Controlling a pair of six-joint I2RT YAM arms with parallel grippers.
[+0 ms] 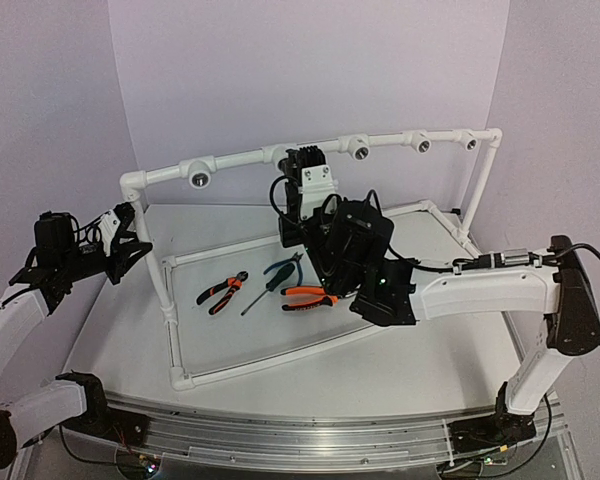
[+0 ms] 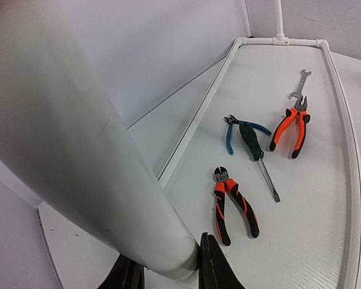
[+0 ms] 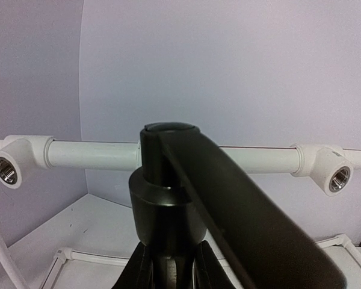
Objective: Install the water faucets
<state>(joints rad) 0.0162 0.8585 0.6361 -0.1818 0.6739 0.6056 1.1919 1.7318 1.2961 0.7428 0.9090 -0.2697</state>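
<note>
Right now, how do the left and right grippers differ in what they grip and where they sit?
The left gripper clamps the thick white pipe; the right gripper is closing on the small black faucet. The left sits at the frame's left end; the right is up at the top rail. Only the left has its jaws closed on something.

left fingers (image 1: 133, 248) at pipe frame (image 1: 168, 300) left post | right fingers (image 1: 305, 158) at top rail (image 1: 240, 160) centre | orange pliers (image 1: 222, 292) on table (image 1: 430, 360)

White arm links (image 1: 490, 290), black joints (image 1: 577, 310), thin black cables (image 1: 435, 266)
</note>
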